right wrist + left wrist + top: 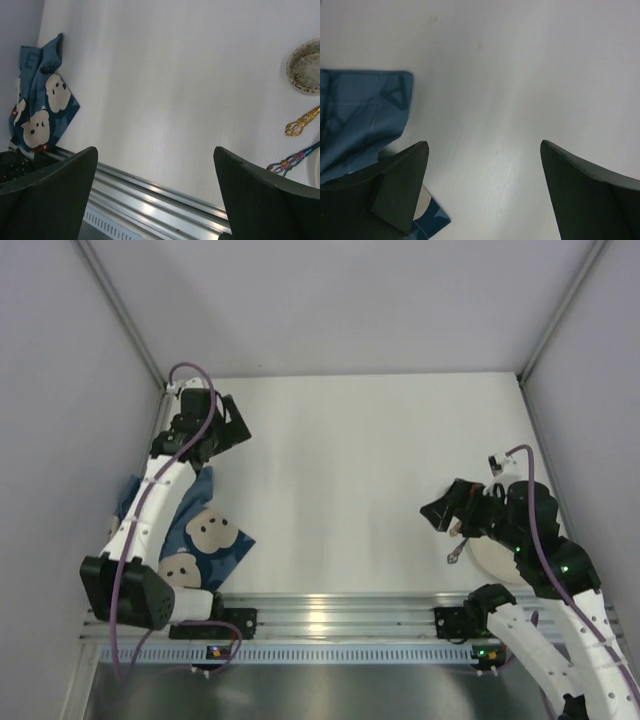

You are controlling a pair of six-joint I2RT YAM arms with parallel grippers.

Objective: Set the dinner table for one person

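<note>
The dinner table point(350, 460) is a wide plain white top. A dark blue cartoon-mouse placemat point(205, 535) lies crumpled at its near left, partly under my left arm; it also shows in the left wrist view point(360, 115) and the right wrist view point(37, 100). My left gripper point(235, 425) is open and empty above bare table at the far left point(485, 150), just beyond the placemat. My right gripper point(437, 512) is open and empty over the near right point(155, 155). A small speckled dish point(305, 67), a gold utensil point(302, 122) and a rainbow utensil point(295, 159) lie at the right.
A pale plate point(490, 558) lies mostly hidden under my right arm, with a utensil point(453, 558) beside it. A metal rail point(330, 615) runs along the near edge. Grey walls close the left, back and right sides.
</note>
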